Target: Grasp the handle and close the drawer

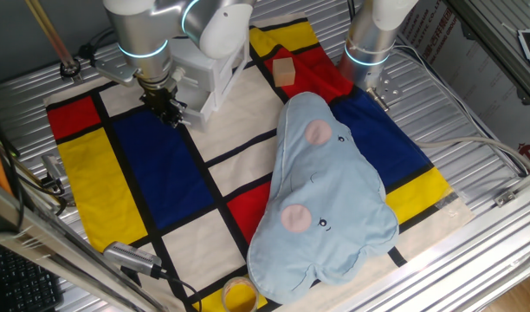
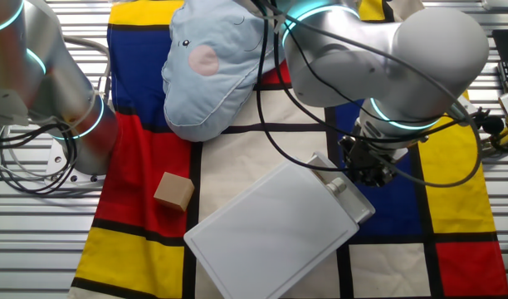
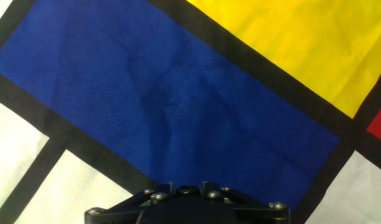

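Observation:
The small white cabinet [image 1: 211, 68] stands at the far side of the mat; in the other fixed view I see its flat top [image 2: 266, 232]. The drawer's front panel [image 2: 359, 212] stands partly out from the cabinet body. Its small grey handle [image 2: 335, 187] sticks out from the front. My black gripper [image 2: 372, 169] hangs just beside the handle, pointing down at the blue patch, and holds nothing. It also shows in one fixed view [image 1: 166, 107] at the cabinet's front. Its fingers are nearly closed. The hand view shows only the gripper base [image 3: 187, 205] above the blue cloth.
A tan wooden cube [image 1: 285, 71] sits on the red patch beside the cabinet. A large light-blue plush pillow [image 1: 321, 195] covers the mat's middle and right. A yellow roll [image 1: 239, 296] lies at the near edge. A second arm's base [image 1: 373, 39] stands at the back.

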Available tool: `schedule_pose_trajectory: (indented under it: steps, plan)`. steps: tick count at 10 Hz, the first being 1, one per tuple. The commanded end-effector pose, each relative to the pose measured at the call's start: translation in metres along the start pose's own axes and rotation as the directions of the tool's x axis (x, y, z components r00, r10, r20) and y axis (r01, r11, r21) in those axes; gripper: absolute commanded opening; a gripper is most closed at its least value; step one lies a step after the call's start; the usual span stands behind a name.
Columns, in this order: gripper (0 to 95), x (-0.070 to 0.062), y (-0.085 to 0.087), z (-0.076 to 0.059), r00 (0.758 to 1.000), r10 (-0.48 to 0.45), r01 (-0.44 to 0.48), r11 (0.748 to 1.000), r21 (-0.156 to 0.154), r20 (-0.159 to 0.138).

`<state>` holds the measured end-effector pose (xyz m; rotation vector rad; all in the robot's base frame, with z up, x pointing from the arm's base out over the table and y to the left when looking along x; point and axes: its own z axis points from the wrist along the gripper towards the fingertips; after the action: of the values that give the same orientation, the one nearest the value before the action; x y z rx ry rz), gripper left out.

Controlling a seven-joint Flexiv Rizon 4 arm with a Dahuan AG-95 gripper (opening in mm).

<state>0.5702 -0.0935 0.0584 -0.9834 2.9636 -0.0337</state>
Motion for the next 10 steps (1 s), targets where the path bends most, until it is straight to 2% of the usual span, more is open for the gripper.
schedule_pose_trajectory:
  steps: [1,4,10]
  plan:
    - [0.0,0.0021,0.0004,0.0003,1.000,0.000,0.000,1.000,0.000,-0.003]
    - [0.0,0.0037,0.0013,-0.0014,1.000,-0.004,0.004,1.000,0.007,-0.015]
    - [0.0,0.0117,0.0035,-0.0029,1.000,-0.003,0.003,1.000,0.011,-0.008]
